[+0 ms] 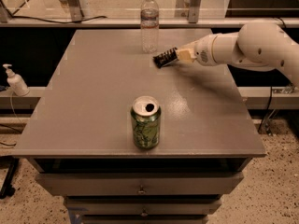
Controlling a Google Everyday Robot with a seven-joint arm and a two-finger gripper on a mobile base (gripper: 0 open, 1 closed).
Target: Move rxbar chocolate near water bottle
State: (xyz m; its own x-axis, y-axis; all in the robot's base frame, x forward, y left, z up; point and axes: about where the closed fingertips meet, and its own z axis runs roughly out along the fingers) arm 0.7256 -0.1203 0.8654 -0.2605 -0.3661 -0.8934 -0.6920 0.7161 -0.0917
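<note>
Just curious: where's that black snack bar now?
Camera view: the rxbar chocolate is in the gripper, far across the table, just right of the water bottle.

Dim, warm overhead light. Pale glare on table point(93, 101) right of the can point(146, 127). Beyond the can, gripper point(180, 56) clamping rxbar chocolate point(165, 58) casts soft shadow.

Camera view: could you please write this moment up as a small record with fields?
gripper: over the table's far right part, shut on the rxbar chocolate
rxbar chocolate: held at one end, just right of the water bottle, not touching it
water bottle: upright near the far edge of the table
green soda can: upright, opened, near the front edge
pump bottle: off the table, at left
</note>
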